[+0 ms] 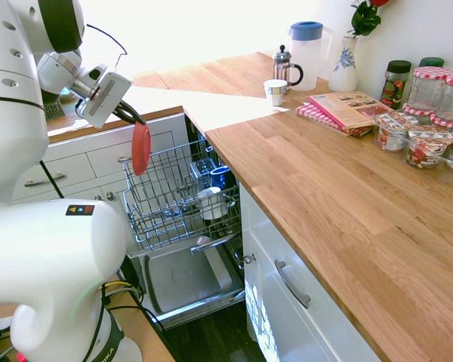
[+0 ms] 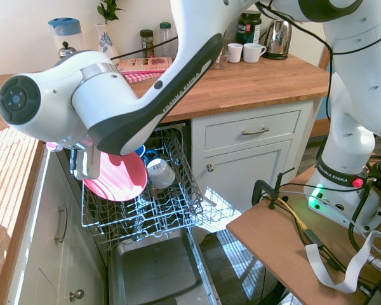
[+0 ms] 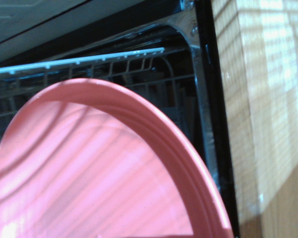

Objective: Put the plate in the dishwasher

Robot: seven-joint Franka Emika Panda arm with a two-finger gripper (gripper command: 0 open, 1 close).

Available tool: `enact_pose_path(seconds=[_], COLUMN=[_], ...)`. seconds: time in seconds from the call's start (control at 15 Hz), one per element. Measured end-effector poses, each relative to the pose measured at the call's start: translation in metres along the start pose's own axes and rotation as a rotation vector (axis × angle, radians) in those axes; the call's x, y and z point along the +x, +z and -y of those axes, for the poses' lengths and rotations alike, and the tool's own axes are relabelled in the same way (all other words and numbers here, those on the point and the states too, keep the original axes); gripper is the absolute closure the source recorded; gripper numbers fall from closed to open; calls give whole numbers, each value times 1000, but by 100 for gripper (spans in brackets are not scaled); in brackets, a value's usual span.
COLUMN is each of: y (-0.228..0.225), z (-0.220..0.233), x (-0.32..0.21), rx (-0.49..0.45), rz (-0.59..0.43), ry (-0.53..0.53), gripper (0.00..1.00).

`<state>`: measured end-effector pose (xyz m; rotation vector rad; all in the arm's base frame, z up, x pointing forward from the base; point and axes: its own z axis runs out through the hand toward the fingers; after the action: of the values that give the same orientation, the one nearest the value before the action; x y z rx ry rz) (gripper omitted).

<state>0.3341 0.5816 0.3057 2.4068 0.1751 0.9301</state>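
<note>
The tool (image 1: 129,115) is clamped on the round, smooth coral-red plastic plate (image 1: 140,148), holding it upright over the silver wire rack of the open dishwasher (image 1: 189,219). Inside that dishwasher sits a white cup (image 1: 211,204), partly hidden by wires; the wrist view cuts off the plate's edge.

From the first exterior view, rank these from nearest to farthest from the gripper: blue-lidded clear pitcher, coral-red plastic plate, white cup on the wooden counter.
1. Coral-red plastic plate: in the jaws.
2. White cup: on the counter.
3. Blue-lidded clear pitcher: behind the cup.
</note>
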Motion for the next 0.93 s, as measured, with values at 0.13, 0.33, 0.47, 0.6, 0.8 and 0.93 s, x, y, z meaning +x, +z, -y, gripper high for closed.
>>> enact_pose_path(seconds=[0.13, 0.33, 0.47, 0.6, 0.8, 0.93], y=[31, 54, 54, 58, 79, 91], z=[18, 45, 56, 63, 71, 77], x=[-16, -52, -62, -64, -60, -57], rx=[-66, -94, -86, -81, -66, -55], rz=[-88, -105, -100, -60, 34, 87], ry=[-47, -87, -95, -81, -40, -23], gripper=[100, 100, 100, 0, 0, 0])
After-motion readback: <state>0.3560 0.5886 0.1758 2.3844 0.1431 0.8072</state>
